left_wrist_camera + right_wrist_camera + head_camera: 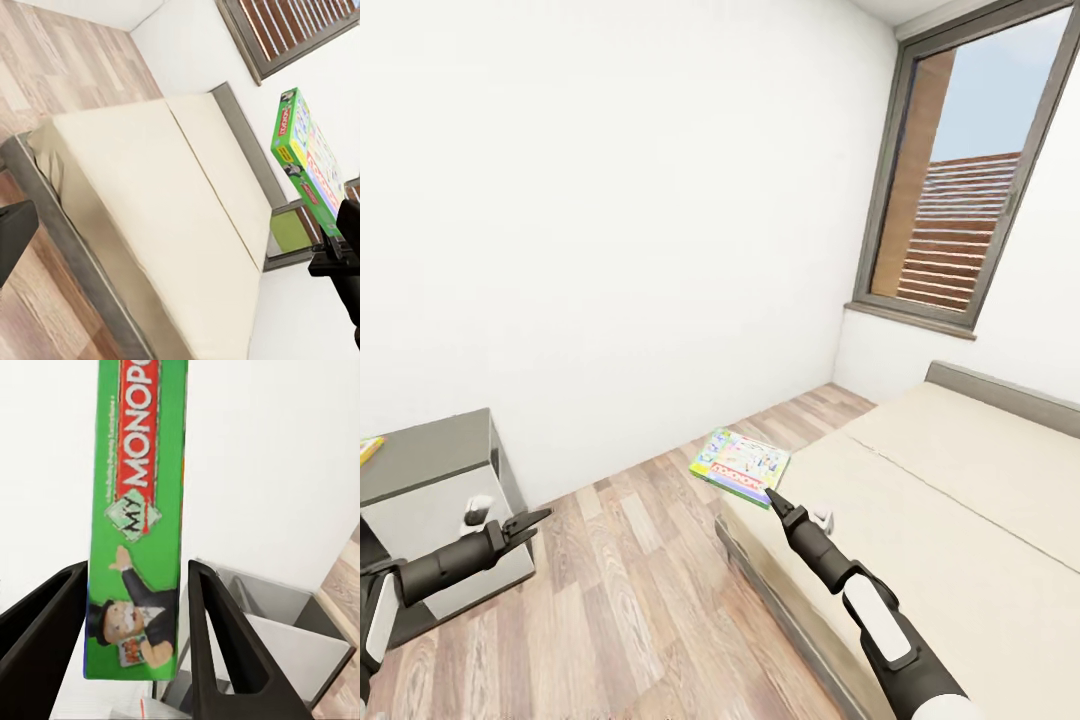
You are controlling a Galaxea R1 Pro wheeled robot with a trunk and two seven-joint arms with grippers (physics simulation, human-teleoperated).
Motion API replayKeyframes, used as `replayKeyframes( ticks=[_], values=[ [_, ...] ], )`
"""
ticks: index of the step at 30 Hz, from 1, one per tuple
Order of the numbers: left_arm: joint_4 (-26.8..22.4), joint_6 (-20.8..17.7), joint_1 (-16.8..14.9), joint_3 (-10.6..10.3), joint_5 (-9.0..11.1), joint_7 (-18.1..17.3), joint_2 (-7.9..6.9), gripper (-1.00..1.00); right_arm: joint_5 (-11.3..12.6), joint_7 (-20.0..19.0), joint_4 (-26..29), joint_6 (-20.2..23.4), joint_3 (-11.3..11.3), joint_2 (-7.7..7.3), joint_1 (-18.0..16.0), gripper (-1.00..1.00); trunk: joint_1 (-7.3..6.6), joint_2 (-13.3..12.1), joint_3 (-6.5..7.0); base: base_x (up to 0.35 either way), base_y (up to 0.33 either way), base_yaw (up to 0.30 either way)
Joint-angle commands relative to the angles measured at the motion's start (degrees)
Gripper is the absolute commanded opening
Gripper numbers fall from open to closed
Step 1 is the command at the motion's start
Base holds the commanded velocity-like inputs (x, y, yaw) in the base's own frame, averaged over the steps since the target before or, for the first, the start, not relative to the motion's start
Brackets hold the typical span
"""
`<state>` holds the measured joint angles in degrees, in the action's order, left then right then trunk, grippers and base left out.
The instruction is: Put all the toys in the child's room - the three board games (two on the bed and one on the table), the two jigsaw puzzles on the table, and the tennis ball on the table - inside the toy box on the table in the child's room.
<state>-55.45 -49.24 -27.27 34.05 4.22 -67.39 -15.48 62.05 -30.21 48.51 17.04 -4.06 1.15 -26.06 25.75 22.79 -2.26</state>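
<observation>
A green board game is held up in the air by the right gripper, in the middle of the head picture. It is lifted off the bed, just past the bed's near corner and above the wooden floor. In the right wrist picture, the box's thin green edge is seen between the two black fingers, which are closed onto it. The left gripper is seen at the lower left, next to a grey table. Its fingers are spread wide and nothing is held.
</observation>
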Motion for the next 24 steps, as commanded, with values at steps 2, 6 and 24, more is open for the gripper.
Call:
replayKeyframes(
  ticks=[2,6,24],
  values=[
    [0.0,-0.4,-0.1,0.0,0.1,-0.1,0.01,1.00,0.6,0.0,0.0,0.4,0.0,-0.01,0.0,-1.00,0.04,0.1,-0.13,0.000,-0.189,0.285],
    [0.0,-0.4,-0.1,0.0,0.1,-0.1,0.01,1.00,0.6,0.0,0.0,0.4,0.0,-0.01,0.0,-1.00,0.04,0.1,-0.13,0.000,-0.144,0.286],
    [0.0,-0.4,-0.1,0.0,0.1,-0.1,0.01,1.00,0.6,0.0,0.0,0.4,0.0,0.00,0.0,-1.00,0.04,0.1,-0.13,0.000,-0.035,0.286]
  ],
)
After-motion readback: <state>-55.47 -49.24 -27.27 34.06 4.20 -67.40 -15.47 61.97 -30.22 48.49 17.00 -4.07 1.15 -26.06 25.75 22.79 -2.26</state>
